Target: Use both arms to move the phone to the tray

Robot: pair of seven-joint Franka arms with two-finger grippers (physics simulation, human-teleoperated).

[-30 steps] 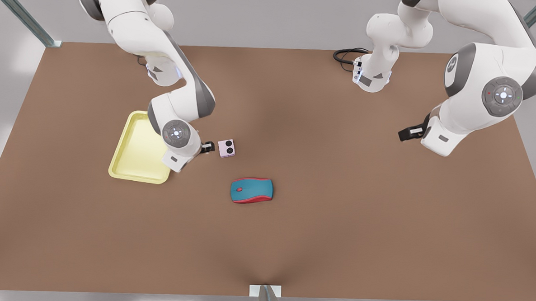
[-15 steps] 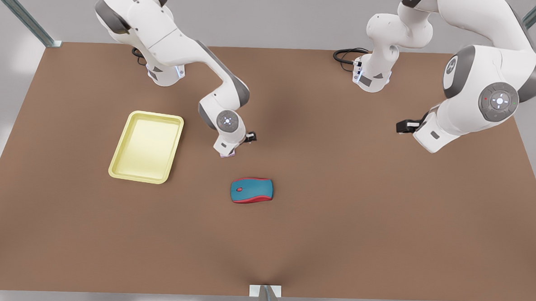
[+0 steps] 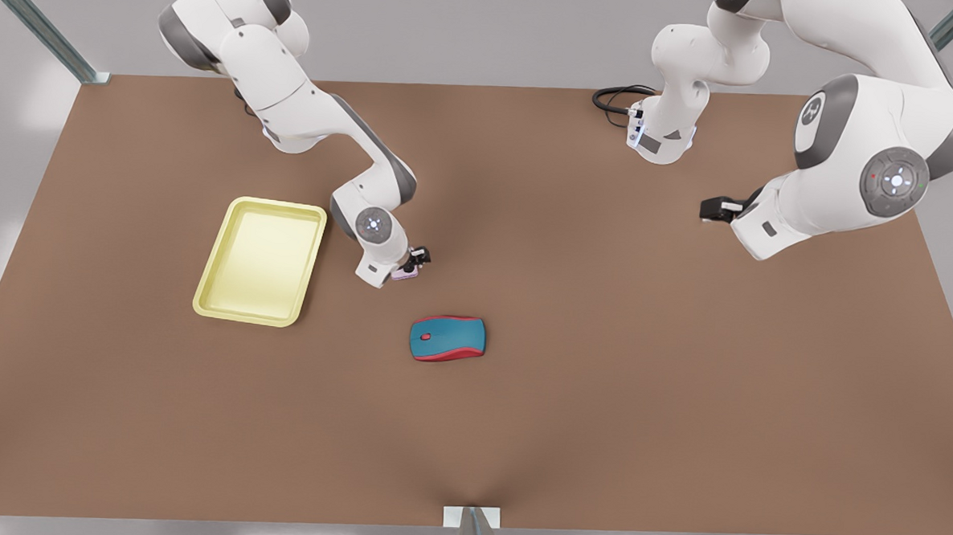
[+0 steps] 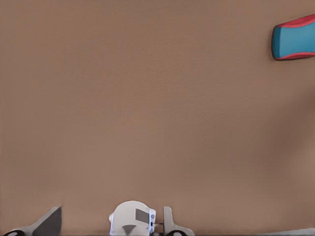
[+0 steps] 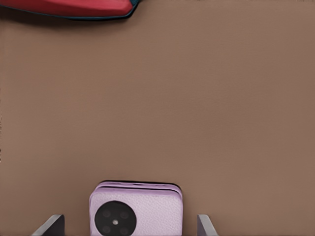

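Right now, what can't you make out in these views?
Phone: in the front view the right gripper, open around it, covers all but a pink sliver. The right wrist view's edge cuts off one end.
Whether the phone is on the table or lifted: the right wrist view shows it on the table.
Mouse: cropped by the edge in both wrist views.
Tray: absent from both wrist views.
Left gripper, waiting at the front view's right: detail too small.

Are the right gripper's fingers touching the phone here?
Apart. In the right wrist view the phone sits between the right gripper's spread fingers, with bare table visible on both sides of it.
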